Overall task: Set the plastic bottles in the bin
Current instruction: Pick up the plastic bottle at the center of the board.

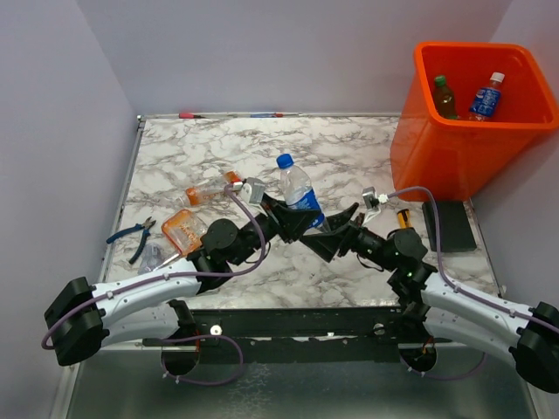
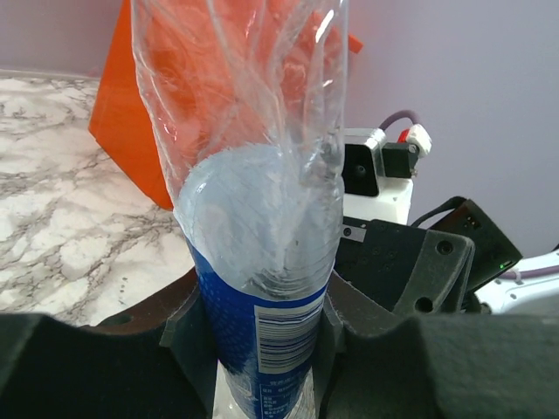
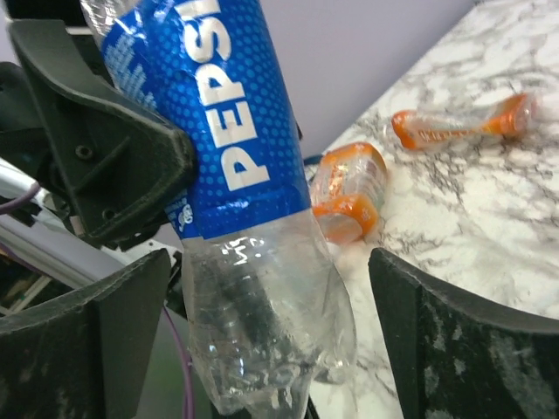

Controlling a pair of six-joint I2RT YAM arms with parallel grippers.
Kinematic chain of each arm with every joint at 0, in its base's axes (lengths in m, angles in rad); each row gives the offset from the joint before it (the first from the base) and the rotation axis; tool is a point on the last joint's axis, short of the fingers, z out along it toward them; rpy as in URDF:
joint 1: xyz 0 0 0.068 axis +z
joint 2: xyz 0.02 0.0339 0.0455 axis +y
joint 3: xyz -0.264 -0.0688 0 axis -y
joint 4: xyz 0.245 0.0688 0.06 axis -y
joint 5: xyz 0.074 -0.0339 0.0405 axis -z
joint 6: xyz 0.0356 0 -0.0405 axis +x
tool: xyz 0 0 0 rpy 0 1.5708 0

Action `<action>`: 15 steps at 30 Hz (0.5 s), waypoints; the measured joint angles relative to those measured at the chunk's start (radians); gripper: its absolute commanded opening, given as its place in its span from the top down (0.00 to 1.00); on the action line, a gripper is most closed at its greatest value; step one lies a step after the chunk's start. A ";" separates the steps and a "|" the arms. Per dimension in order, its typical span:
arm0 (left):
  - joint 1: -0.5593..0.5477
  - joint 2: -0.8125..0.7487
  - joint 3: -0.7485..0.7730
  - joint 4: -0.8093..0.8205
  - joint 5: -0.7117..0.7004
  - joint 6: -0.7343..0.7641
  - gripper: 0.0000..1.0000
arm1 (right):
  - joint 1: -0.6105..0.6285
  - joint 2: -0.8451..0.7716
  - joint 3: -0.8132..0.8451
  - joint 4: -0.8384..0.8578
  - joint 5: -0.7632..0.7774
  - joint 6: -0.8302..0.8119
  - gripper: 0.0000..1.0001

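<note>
Left wrist, left end effector (image 2: pixel 262 345) clamping Pepsi bottle (image 2: pixel 253 218), seemingly crumpled

Lighting's pretty good tbh. The top view is bright and even, and the light seems to come from overhead, with only soft shadows under the arms (image 1: pixel 148 292) on the worktop (image 1: pixel 349 148). The bin (image 1: pixel 437 153) glows where light passes through its walls. In the left wrist view there are white glare streaks on the crumpled clear part of the bottle (image 2: pixel 262 175), and the left gripper (image 2: pixel 262 349) at the bottom edge is a dark, fuzzy blob. In the right wrist view the label's sharp, the right gripper (image 3: pixel 275 340) is dark and grainy, and the orange bottles (image 3: pixel 349 192) behind go a bit soft.
</note>
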 measured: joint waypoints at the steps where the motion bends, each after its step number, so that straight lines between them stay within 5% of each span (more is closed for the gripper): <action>1: 0.000 -0.006 0.000 -0.006 -0.003 0.008 0.78 | 0.000 -0.006 0.016 -0.044 -0.001 -0.006 0.01; 7: 0.022 -0.090 0.060 -0.203 -0.043 0.129 0.93 | 0.000 -0.093 0.190 -0.454 0.013 -0.096 0.00; 15: 0.043 -0.150 0.252 -0.508 -0.068 0.501 0.95 | 0.000 -0.184 0.383 -0.940 0.214 -0.197 0.00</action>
